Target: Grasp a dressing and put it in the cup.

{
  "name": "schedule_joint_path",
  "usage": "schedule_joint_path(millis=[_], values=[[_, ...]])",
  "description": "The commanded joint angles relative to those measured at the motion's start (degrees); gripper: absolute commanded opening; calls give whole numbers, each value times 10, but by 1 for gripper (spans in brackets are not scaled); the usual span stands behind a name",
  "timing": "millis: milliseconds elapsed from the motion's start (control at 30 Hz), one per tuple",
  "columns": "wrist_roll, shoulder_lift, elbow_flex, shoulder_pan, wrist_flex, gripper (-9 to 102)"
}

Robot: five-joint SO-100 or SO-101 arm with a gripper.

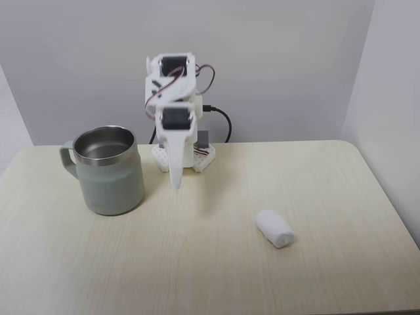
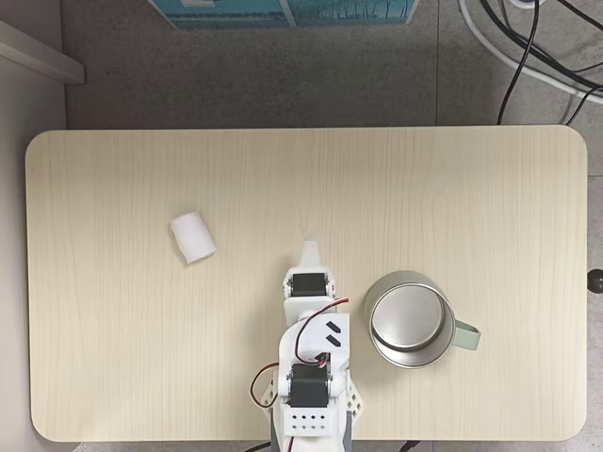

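The dressing (image 1: 274, 228) is a small white soft roll lying on the pale wooden table, front right in one fixed view and left of centre in the view from above (image 2: 192, 237). The cup (image 1: 108, 170) is a pale grey-green mug with a shiny steel inside; it stands upright at the left with nothing visible in it, and sits right of the arm from above (image 2: 408, 320). My white gripper (image 1: 176, 182) hangs folded near the arm's base, fingers together, pointing down beside the cup, well away from the dressing. From above the gripper (image 2: 309, 248) points toward the table's middle.
The arm's base (image 2: 309, 405) is fixed at the table's near edge in the view from above, with a black cable (image 1: 222, 118) behind it. Grey walls close in the back and right. Cables (image 2: 528, 56) and a blue box (image 2: 283, 11) lie on the floor beyond the table.
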Motion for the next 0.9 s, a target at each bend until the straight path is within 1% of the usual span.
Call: schedule_joint_path(millis=[0,133,233,333,533,633,733,867], values=[[-36,39,89,-29,25,0],[-91,178,217,-73,43,0],[-146,313,343,-100,80,4],[-205,429,467,-126,129,8],[-335,657,690,-183,263,14],[-408,737,743,-214,308,17],[-471,789,746,-251,330,18],[-512,861,754,-293,347,19]])
